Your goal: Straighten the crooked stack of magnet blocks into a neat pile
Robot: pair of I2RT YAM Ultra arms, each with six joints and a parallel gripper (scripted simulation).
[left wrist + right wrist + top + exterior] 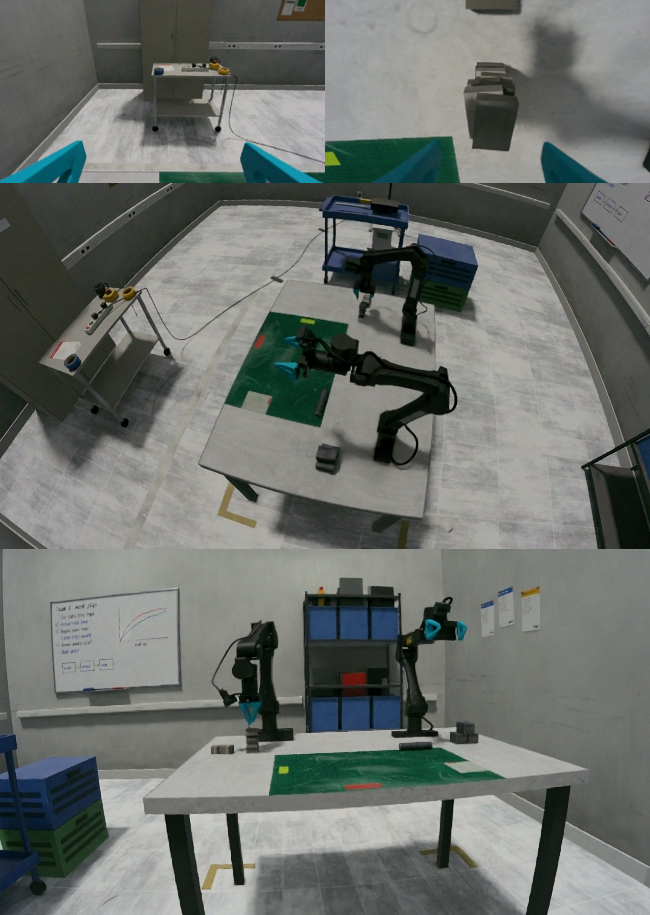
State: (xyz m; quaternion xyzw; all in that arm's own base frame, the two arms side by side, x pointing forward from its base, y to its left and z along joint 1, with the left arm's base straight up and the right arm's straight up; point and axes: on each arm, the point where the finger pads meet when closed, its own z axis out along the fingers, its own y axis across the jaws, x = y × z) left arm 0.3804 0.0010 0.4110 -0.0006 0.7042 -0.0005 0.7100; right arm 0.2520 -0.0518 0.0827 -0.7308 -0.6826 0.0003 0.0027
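Two open pincers, one leaning stack: right arm poised to square it up

The magnet-block stack [364, 309] [252, 741] [494, 122] stands at about one o'clock on the tabletop [250, 453] [200, 794], as the top view has it. Its blocks sit staggered, some poking out sideways, and that is presumably why the right pincer [364, 295] [249, 722] [491, 149] is placed directly above. Its fingers stand apart, partway open, with nothing clamped; a moderate gap should leave room to straddle the blocks, then press both sides flush. Coming down off-centre could topple the upper ones.

The left pincer [282, 353] [446, 630] [162, 149] is wide apart and empty, held high over the green mat [280, 383] [370, 769] [196, 177], probably parked to give its partner room.

As for pose, the right arm arches up from its base, roughly four o'clock of the stack, and drops its wrist almost straight down. The left arm folds at the elbow and reaches level towards nine o'clock, fingers pointing outward rather than at the work.
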